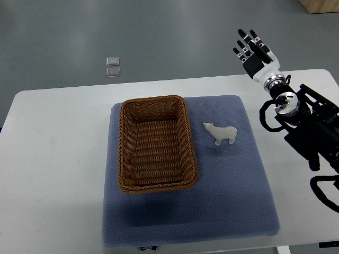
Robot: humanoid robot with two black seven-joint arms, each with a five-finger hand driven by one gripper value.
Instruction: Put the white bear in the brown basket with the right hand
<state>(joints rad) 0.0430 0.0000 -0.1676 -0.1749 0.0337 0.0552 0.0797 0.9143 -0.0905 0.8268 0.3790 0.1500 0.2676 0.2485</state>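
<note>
The small white toy bear (221, 133) is standing just right of the brown woven wicker basket (157, 143); the right hand (253, 51), fingers extended and empty, is hovering beyond it. A clumsy grasp risks toppling the bear.

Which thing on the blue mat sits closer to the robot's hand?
The small white bear figurine. It stands right of the brown wicker basket, on the side of the raised right hand.

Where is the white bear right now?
In the top view the white bear stands on the blue mat, just right of the brown basket and apart from it; the right hand is open, far from it.
</note>
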